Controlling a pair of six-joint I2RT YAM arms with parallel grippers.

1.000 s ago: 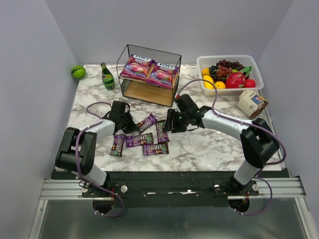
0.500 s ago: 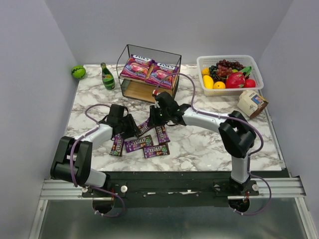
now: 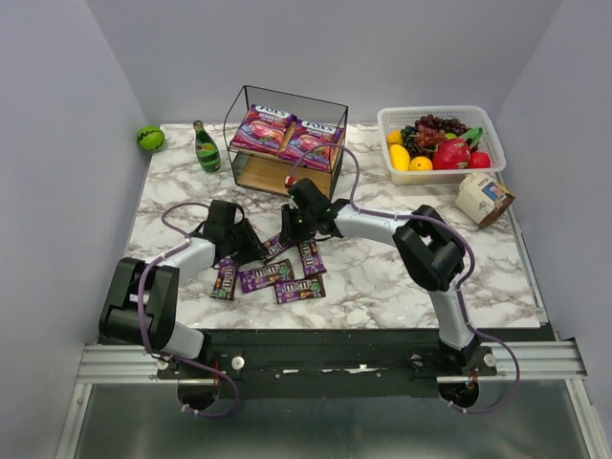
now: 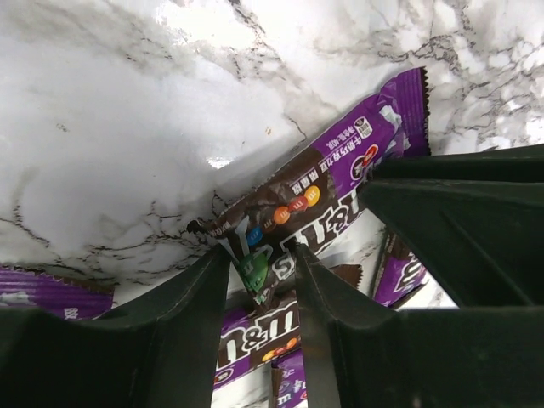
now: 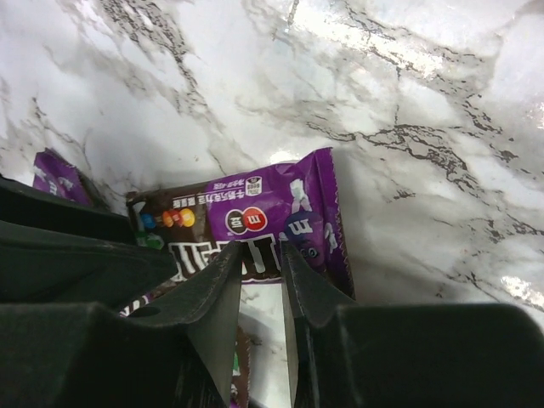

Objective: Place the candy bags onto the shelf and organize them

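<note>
The black wire shelf (image 3: 330, 107) stands at the back centre with two pink FOX'S bags (image 3: 263, 127) (image 3: 311, 142) side by side on its top board. Several M&M's packets lie in front of it on the marble. My left gripper (image 3: 253, 251) (image 4: 259, 255) is closing on the crumpled end of one packet (image 3: 278, 245) (image 4: 323, 191). My right gripper (image 3: 285, 232) (image 5: 259, 251) is narrowly open, its fingertips at the long edge of that same packet (image 5: 255, 217). Other packets lie at the left (image 3: 227, 277), in the middle (image 3: 266, 274), below (image 3: 298, 287) and to the right (image 3: 311, 256).
A green bottle (image 3: 206, 148) stands left of the shelf and a green ball (image 3: 149, 138) lies at the back left corner. A white fruit basket (image 3: 440, 109) and a beige carton (image 3: 483, 198) are at the back right. The two grippers are close together.
My right arm has swung left from beside the packets to the packet that the left gripper is closing on. My left gripper shifted slightly, then stayed put.
</note>
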